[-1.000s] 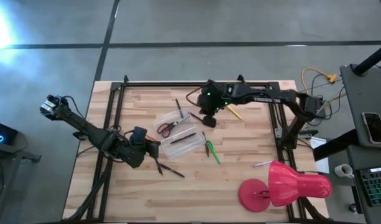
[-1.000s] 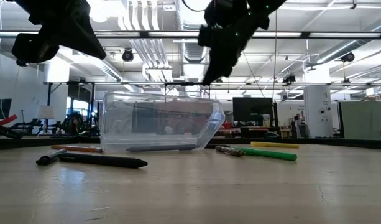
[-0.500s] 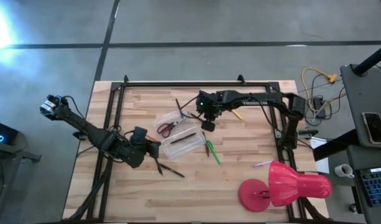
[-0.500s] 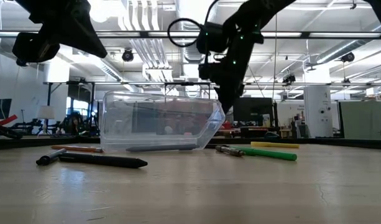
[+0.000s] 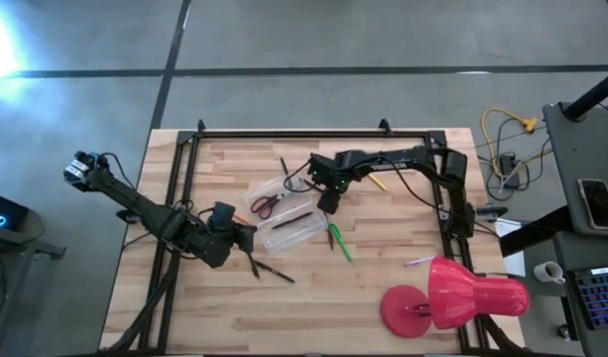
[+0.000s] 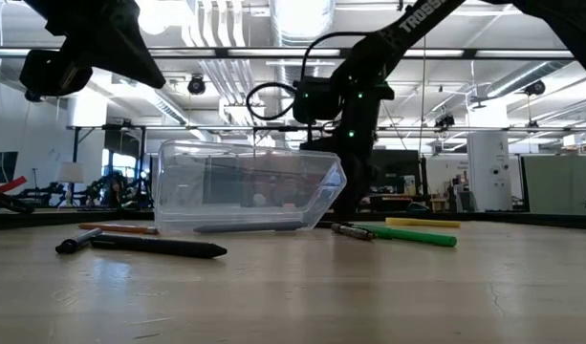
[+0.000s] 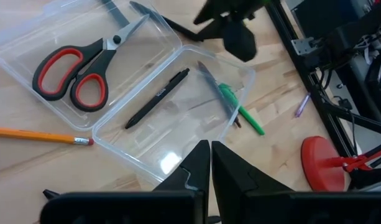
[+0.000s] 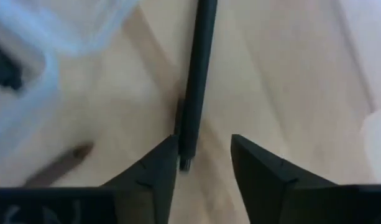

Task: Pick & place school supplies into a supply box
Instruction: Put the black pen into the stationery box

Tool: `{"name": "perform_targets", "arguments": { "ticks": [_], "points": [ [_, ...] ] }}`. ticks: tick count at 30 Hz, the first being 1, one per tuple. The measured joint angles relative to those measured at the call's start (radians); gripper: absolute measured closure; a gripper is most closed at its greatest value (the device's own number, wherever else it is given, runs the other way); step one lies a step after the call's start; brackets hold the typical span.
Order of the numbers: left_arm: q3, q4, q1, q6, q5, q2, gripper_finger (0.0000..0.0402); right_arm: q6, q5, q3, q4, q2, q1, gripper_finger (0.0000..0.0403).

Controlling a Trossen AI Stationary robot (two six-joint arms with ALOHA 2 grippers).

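Note:
The clear supply box (image 5: 282, 216) lies open on the table in two halves. One half holds the red-handled scissors (image 7: 78, 68), the other a black pen (image 7: 158, 98). My right gripper (image 5: 328, 198) points down at the box's far right corner and stands open over the end of a dark pen (image 8: 196, 74) that lies flat on the wood. My left gripper (image 7: 210, 162) is shut and empty, hovering off the box's near left side (image 5: 246, 238). A green pen (image 5: 340, 241), a yellow pencil (image 5: 375, 179) and a pink pen (image 5: 419, 261) lie loose on the table. My right gripper comes from above with its fingers along the dark pen. The pen's end (image 8: 185, 155) lies in the gap, right beside one finger (image 8: 159, 168). I cannot tell whether that finger touches it.
A big pink-red lamp (image 5: 452, 296) lies at the near right. A black pen (image 5: 274, 270) and an orange pencil (image 7: 35, 135) lie by the left gripper. A black metal frame (image 5: 313, 132) borders the table. The near middle of the table is bare wood.
My right gripper has come down toward the table beside the box's far right corner, tipping to point more steeply down. Its fingers, drawn to a point before, now stand apart. The box and the supplies have kept their places.

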Motion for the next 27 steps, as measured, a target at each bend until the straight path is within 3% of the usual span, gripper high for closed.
{"name": "perform_targets", "arguments": {
  "ticks": [5,11,21,24,27],
  "points": [
    [0.0,0.001,0.0,0.0,0.0,0.0,0.0402,0.017,0.03,0.018,0.067,0.002,0.0,0.0234],
    [0.0,0.002,0.0,0.0,0.0,0.0,0.0402,-0.013,0.028,0.036,0.066,0.015,0.0,0.0242],
    [0.0,0.002,0.001,0.0,0.001,0.0,0.0402,-0.021,0.048,0.037,0.055,0.098,0.018,0.0271],
    [0.0,0.001,0.001,0.0,0.001,0.0,0.0402,-0.023,0.103,0.037,0.048,0.103,0.026,0.0291],
    [0.0,0.0,0.001,0.0,0.001,0.0,0.0402,-0.041,0.091,0.036,0.045,0.093,0.025,0.0319]
  ]
}}
